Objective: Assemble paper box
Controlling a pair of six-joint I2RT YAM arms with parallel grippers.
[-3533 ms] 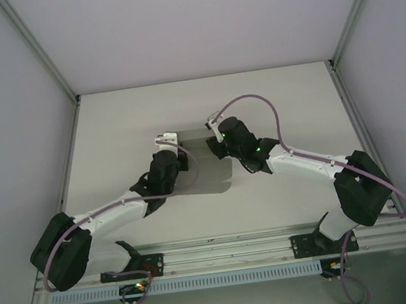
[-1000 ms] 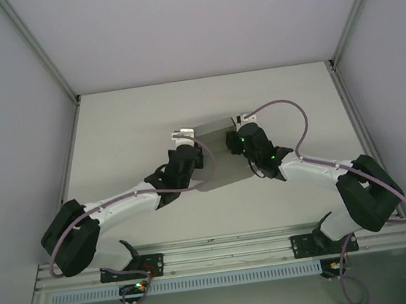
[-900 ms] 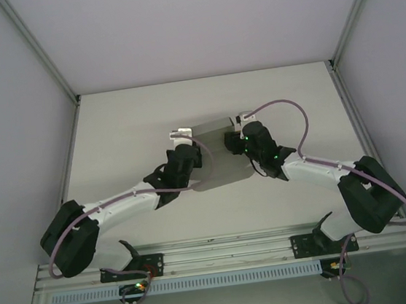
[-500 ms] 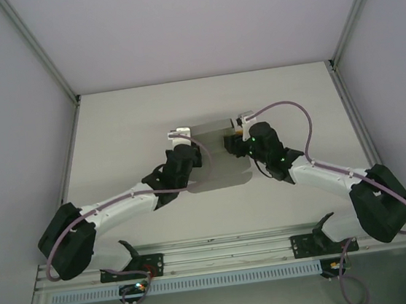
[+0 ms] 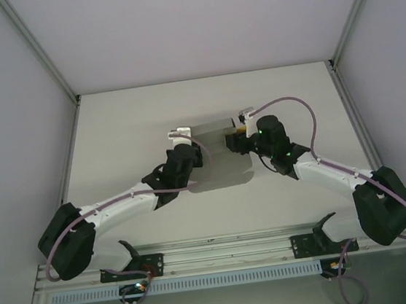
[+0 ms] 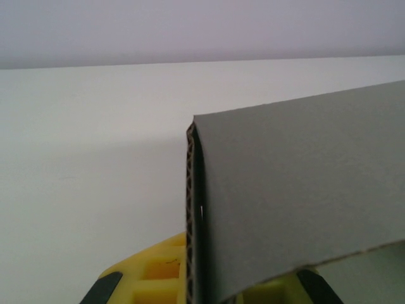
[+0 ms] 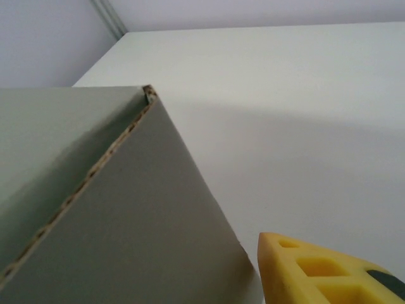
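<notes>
**A:** Where's the paper box (image 5: 218,157) right now?

**B:** Up off the bench (image 5: 126,117), around its middle and a shade nearer the far edge, slung between my two arms. It's grey card, mostly flat, with its shadow underneath.

**A:** And the jaws?

**B:** My left jaws look clamped on the card's left edge. The corrugated rim (image 6: 190,215) runs straight up between my yellow fingers (image 6: 155,278). My right jaws I can't call: one yellow finger (image 7: 316,272) sits just beside a creased panel (image 7: 107,221), and the other is hidden.

**A:** Which step, then?

**B:** Folding, I reckon, and early, since I see no walls locked. Next I need a sure pinch on the right side, then a flap turned along its crease while the left braces.

**A:** Anything in the way?

**B:** Only my left arm's purple cable (image 5: 289,100), looping near the card. The enclosure walls (image 5: 7,108) stand well apart.
</notes>
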